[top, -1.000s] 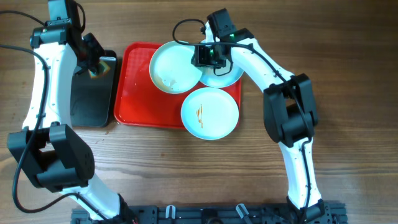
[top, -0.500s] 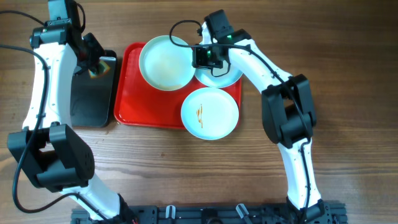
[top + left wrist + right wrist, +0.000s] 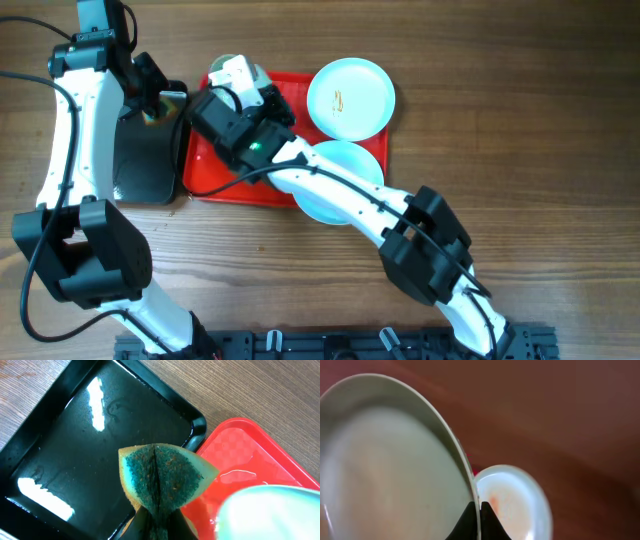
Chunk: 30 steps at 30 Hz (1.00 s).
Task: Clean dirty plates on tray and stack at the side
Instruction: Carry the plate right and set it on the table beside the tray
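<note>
My right gripper [image 3: 238, 78] is shut on the rim of a white plate [image 3: 395, 460] and holds it tilted on edge above the back left of the red tray [image 3: 205, 170]. A second plate [image 3: 350, 97] with orange streaks lies at the tray's back right; it also shows in the right wrist view [image 3: 515, 500]. A third plate [image 3: 345, 165] lies at the front right, partly hidden by my right arm. My left gripper [image 3: 155, 105] is shut on a yellow-green sponge [image 3: 160, 475] above the black tray [image 3: 75, 460].
The black tray [image 3: 145, 160] lies just left of the red tray, their rims almost touching. The red tray's corner [image 3: 240, 445] and a blurred plate edge [image 3: 270, 510] show in the left wrist view. Bare wooden table lies to the right of the red tray.
My right arm has swung left across the red tray, lifting its plate and tilting it on edge. The streaked plate now lies at the tray's back right. The left arm has not moved.
</note>
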Each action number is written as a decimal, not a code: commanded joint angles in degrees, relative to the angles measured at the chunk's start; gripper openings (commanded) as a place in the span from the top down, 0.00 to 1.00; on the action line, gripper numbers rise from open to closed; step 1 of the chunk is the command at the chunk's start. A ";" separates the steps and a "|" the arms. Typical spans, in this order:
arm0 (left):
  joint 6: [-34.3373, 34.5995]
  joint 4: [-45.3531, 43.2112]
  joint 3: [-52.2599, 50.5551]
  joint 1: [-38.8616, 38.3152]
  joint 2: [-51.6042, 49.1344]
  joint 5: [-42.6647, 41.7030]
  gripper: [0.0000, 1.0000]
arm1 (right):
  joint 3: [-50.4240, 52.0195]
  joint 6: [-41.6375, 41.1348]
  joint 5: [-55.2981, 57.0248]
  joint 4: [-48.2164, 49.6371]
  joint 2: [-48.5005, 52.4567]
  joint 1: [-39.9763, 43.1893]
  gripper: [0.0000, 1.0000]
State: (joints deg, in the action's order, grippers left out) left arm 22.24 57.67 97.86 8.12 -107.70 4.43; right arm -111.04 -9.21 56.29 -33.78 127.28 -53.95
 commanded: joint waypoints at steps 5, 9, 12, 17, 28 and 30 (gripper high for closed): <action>0.76 -0.22 -0.13 0.37 -0.04 -0.55 0.95 | -0.44 3.23 8.68 0.26 -1.18 1.29 0.96; 0.76 -0.22 -0.13 0.37 -0.07 -0.55 0.96 | -0.44 4.15 -11.15 -4.09 -3.72 3.34 0.96; 0.79 -0.44 -0.13 0.37 -0.33 -0.57 0.96 | -0.44 0.52 -36.37 -7.87 -7.80 8.74 0.96; 0.76 -0.42 -0.15 0.31 -1.66 -2.27 0.96 | -0.44 -3.21 -58.75 -13.77 -12.20 22.62 0.96; 0.76 -0.39 -0.15 -0.02 -1.95 -2.49 0.96 | 1.31 -8.92 -68.08 -27.54 -12.48 57.33 0.96; 0.76 -0.39 -0.15 -0.02 -1.95 -2.49 0.96 | 4.66 -9.44 -66.25 -28.39 -12.48 62.20 0.96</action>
State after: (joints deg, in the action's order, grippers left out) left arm 22.24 57.45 97.86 8.12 -108.99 2.90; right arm -110.02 -16.69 -11.81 -61.23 115.92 3.95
